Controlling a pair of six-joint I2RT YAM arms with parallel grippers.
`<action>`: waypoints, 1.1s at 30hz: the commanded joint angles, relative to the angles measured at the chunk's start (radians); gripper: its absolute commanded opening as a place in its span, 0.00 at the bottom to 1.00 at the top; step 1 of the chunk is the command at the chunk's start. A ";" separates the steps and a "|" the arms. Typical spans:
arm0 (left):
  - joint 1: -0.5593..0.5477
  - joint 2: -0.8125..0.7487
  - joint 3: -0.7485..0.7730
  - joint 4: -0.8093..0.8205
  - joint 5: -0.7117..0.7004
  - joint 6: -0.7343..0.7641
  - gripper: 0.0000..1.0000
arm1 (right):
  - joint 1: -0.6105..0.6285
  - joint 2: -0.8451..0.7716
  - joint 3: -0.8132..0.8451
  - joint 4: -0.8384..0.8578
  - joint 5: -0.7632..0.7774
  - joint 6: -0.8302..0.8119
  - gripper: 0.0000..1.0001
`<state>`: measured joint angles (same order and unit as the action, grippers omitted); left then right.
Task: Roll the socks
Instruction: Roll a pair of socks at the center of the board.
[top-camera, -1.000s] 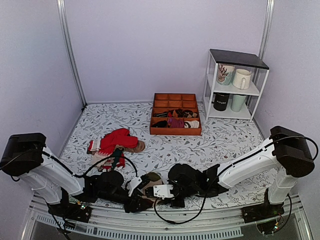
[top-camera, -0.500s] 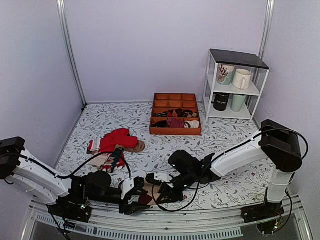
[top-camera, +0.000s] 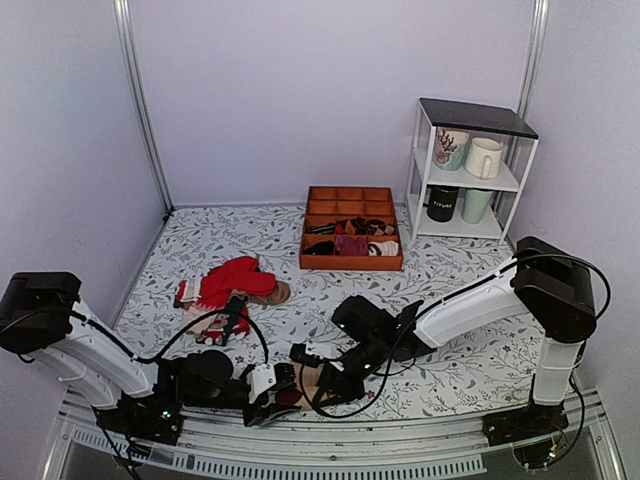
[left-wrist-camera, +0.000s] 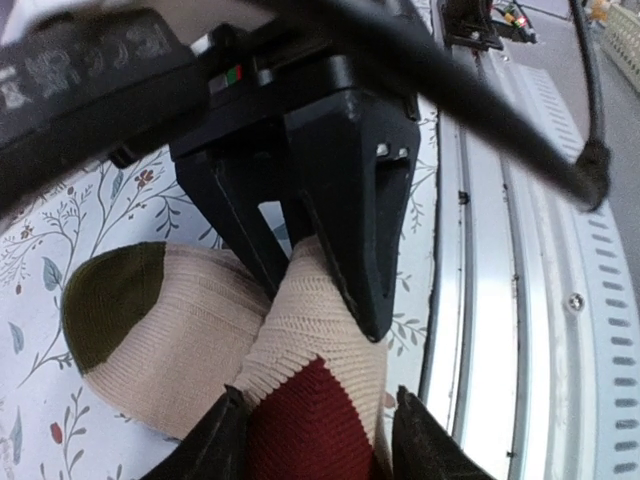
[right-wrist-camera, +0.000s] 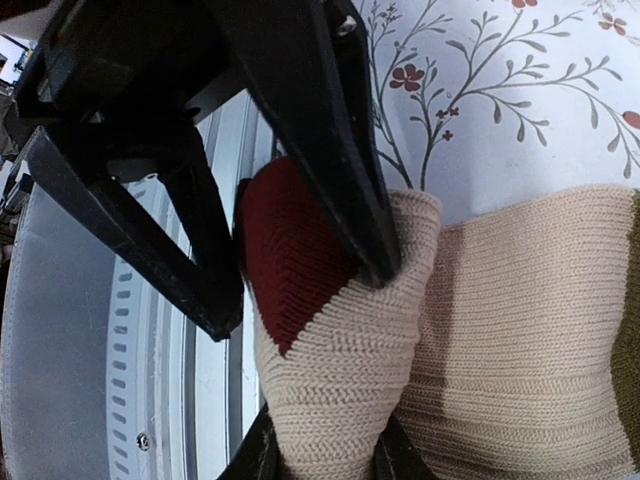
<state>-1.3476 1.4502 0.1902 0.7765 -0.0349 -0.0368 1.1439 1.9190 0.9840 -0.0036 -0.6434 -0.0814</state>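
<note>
The long beige socks (left-wrist-camera: 200, 330) lay at the near edge of the table (top-camera: 450, 290), right by the metal rail (left-wrist-camera: 520, 250). They were folded over into a fat lump. The olive-green toe (left-wrist-camera: 110, 305) stuck out on one side, flat on the flowery cloth. The dark red cuff (right-wrist-camera: 290, 260) sat on the side by the rail.

Both arms reached down low to this one spot and met there. The right gripper (right-wrist-camera: 322, 455) was pinching the beige fold, with the knit squeezed tight between its two fingers. The left gripper (left-wrist-camera: 320, 445) had one finger on each side of the dark red cuff, and both looked to touch it. I could not tell if it was squeezing or just resting there.

Farther back on the left lay a pile of bright red socks (top-camera: 235, 280). An orange tray (top-camera: 350, 265) with small sock bundles stood near the back wall. Beside it was a white shelf (top-camera: 515, 165) holding mugs (top-camera: 483, 157).
</note>
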 joint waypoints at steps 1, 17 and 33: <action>-0.009 0.066 0.017 0.013 -0.013 -0.009 0.51 | 0.013 0.069 -0.020 -0.152 -0.006 0.004 0.24; -0.004 0.173 0.091 -0.147 0.073 -0.112 0.18 | 0.012 -0.010 -0.018 -0.136 0.077 -0.020 0.40; 0.115 0.306 0.279 -0.513 0.381 -0.329 0.18 | 0.114 -0.402 -0.297 0.190 0.498 -0.336 0.64</action>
<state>-1.2846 1.6665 0.4877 0.5301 0.2199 -0.2295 1.1786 1.5562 0.6857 0.0574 -0.1848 -0.2165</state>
